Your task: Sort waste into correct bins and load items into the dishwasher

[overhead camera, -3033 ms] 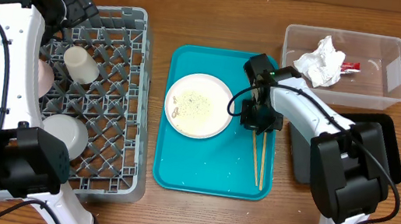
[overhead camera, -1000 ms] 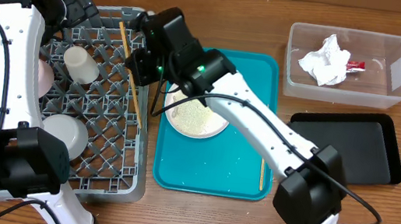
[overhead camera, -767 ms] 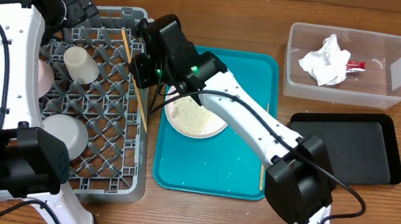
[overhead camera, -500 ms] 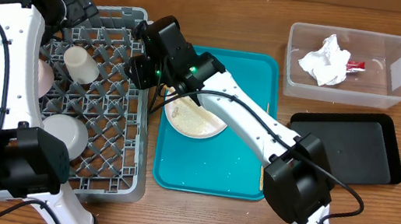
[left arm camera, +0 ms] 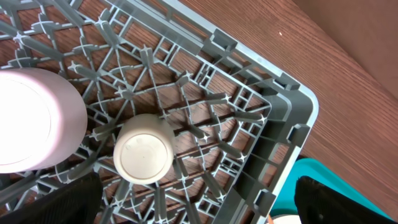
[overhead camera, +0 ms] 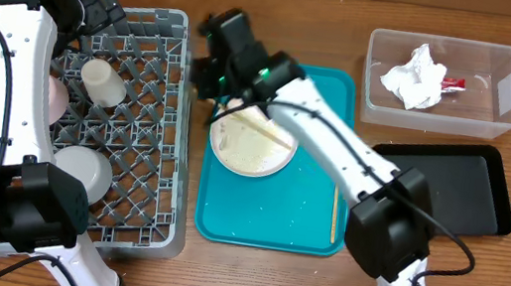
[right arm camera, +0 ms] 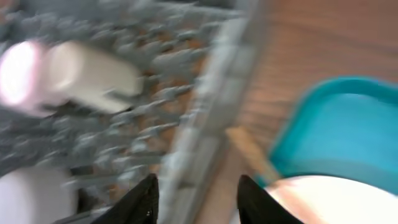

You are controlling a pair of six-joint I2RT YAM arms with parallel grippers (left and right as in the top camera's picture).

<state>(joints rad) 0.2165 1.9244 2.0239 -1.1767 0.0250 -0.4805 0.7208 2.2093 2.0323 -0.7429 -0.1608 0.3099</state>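
Observation:
My right gripper (overhead camera: 213, 75) hovers open and empty at the gap between the grey dishwasher rack (overhead camera: 138, 162) and the teal tray (overhead camera: 265, 220); its view is blurred, with its fingers (right arm camera: 144, 196) apart. One chopstick (overhead camera: 260, 127) lies across the white plate (overhead camera: 252, 153), which carries crumbs. Another chopstick (overhead camera: 335, 212) lies by the tray's right edge. In the rack sit a white cup (overhead camera: 102, 81), a pinkish bowl (overhead camera: 57, 97) and an upturned bowl (overhead camera: 83, 169). My left gripper (overhead camera: 105, 4) is open above the rack's far corner, over the cup (left arm camera: 143, 156).
A clear tub (overhead camera: 485, 110) at the far right holds the crumpled napkin (overhead camera: 413, 77) and the red wrapper (overhead camera: 450, 84). The black tray (overhead camera: 459, 192) lies in front of it. The left arm stretches along the rack's left side.
My right gripper held a chopstick over the rack's right side, then opened and swung right. That chopstick now lies across the plate. The left arm has not moved.

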